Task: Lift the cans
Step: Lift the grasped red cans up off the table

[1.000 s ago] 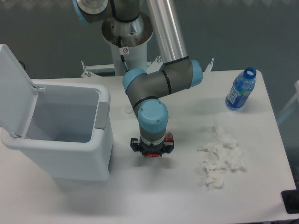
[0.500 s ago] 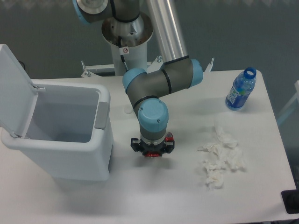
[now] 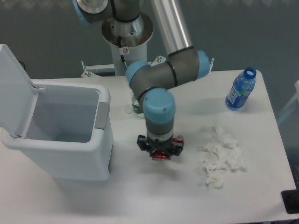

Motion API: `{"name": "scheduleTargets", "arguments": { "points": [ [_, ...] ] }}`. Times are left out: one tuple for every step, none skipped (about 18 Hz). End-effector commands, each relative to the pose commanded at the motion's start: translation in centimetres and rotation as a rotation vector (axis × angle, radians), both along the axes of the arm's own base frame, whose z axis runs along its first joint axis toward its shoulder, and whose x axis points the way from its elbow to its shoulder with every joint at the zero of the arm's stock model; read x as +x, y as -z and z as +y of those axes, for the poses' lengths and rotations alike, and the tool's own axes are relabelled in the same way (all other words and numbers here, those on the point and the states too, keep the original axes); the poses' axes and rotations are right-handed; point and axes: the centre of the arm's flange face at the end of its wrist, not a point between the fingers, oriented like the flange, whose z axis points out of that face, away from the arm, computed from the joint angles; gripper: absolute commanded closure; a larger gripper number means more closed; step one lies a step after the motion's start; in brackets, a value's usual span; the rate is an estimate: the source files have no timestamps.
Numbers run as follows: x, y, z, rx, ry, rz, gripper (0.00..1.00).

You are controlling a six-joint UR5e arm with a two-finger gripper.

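Observation:
The can (image 3: 161,156) shows only as small red patches under the black gripper body, at the table's middle. My gripper (image 3: 160,152) points straight down and is shut on the can, which appears lifted a little off the table. The wrist covers most of the can and the fingers. A soft shadow lies on the white table just below.
A white bin (image 3: 60,158) with its lid open stands at the left, close to the arm. Crumpled white tissues (image 3: 222,158) lie to the right. A blue bottle (image 3: 240,91) stands at the far right. A sliver of a clear bottle (image 3: 136,108) peeks out behind the arm.
The gripper has moved right and looks larger, as if risen toward the camera, with the red can staying under it. The sliver of clear bottle has come into view.

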Motion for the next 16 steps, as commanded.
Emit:
{"name": "scheduleTargets", "arguments": {
  "points": [
    [-0.5,-1.4,-0.8,0.004,0.036,0.023,0.50],
    [-0.9,-2.8,-1.7,0.006,0.079,0.046,0.50],
    [-0.9,-3.5,-2.0,0.003,0.125,0.062,0.50],
    [-1.0,-3.9,-2.1,0.004,0.156,0.071,0.50],
    [-1.3,-4.4,-2.2,0.005,0.177,0.081,0.51],
    [-1.4,-5.5,-2.1,0.007,0.195,0.102,0.51],
    [-1.3,-5.6,-2.2,-0.001,0.223,0.100,0.51],
    [-1.1,-6.3,-2.4,-0.011,0.262,0.103,0.51],
    [-0.9,-7.1,-2.9,-0.019,0.295,0.103,0.51],
    [-0.6,-7.5,-3.2,-0.029,0.314,0.091,0.51],
    [-0.6,-7.6,-3.7,-0.037,0.317,0.073,0.51],
    [-0.7,-8.3,-4.5,-0.035,0.311,0.064,0.51],
    [-0.7,-8.5,-4.7,-0.026,0.314,0.054,0.51],
    [-0.7,-8.6,-4.8,-0.023,0.312,0.050,0.51],
    [-0.7,-8.7,-4.8,-0.021,0.312,0.051,0.51],
    [-0.7,-8.9,-4.9,-0.018,0.311,0.053,0.51]
  ]
}}
